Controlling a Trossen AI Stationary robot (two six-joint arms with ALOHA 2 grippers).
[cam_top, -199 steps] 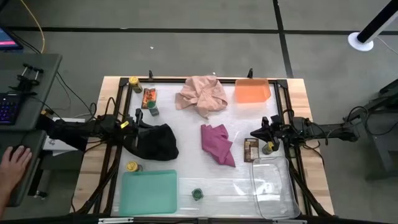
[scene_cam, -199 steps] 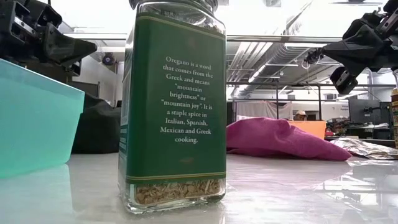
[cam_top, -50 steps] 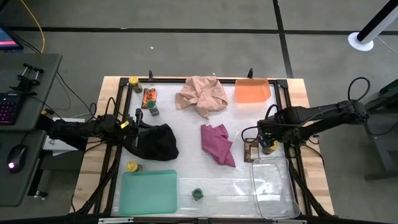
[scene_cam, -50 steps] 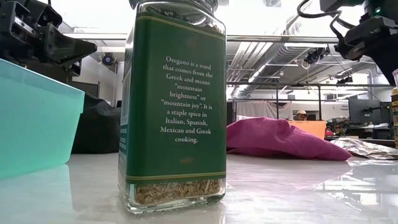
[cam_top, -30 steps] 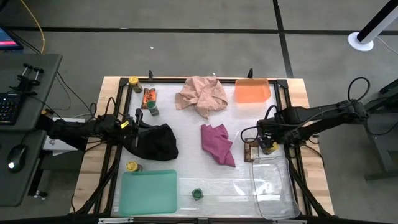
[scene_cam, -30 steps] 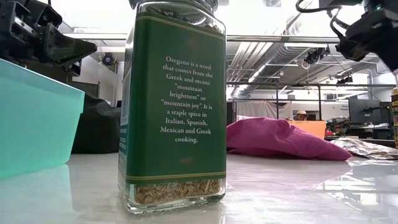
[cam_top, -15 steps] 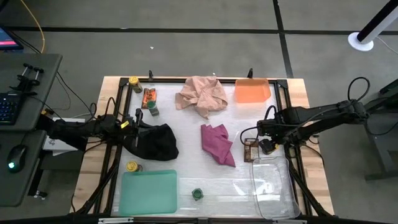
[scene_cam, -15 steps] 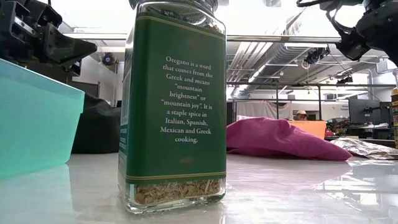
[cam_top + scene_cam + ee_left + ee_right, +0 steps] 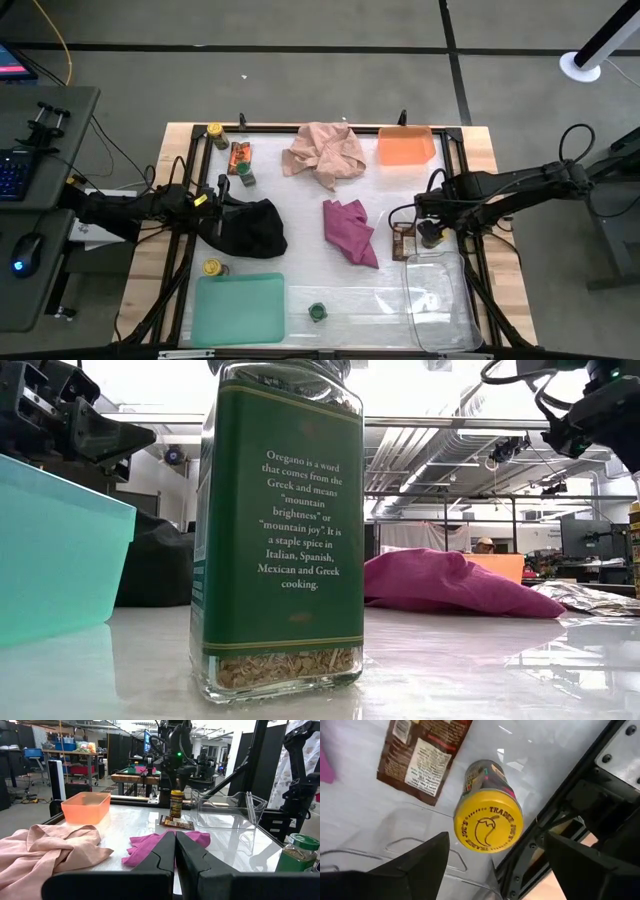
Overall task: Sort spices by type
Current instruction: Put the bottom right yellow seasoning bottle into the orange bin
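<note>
My right gripper (image 9: 496, 839) is open and hovers just above a yellow-lidded jar (image 9: 488, 827) that stands upright at the table's right side (image 9: 432, 238); its fingers stand either side of the lid without touching. A brown packet (image 9: 403, 240) lies flat beside the jar. My left gripper (image 9: 175, 834) is shut and empty at the table's left, by the black cloth (image 9: 252, 228). Two more yellow-lidded jars (image 9: 212, 267) (image 9: 217, 131), an orange packet (image 9: 239, 155) and two green-lidded jars (image 9: 245, 178) (image 9: 318, 312) stand on the left and near parts of the table.
A clear tray (image 9: 440, 300) sits just near of the right gripper, a green tray (image 9: 240, 308) at the near left, an orange tray (image 9: 405, 145) at the far right. A pink cloth (image 9: 325, 152) and a magenta cloth (image 9: 350, 230) lie mid-table. The black frame rail (image 9: 600, 795) runs close to the jar.
My right gripper has moved over the yellow-lidded jar, come lower, turned and opened. Nothing on the table has moved.
</note>
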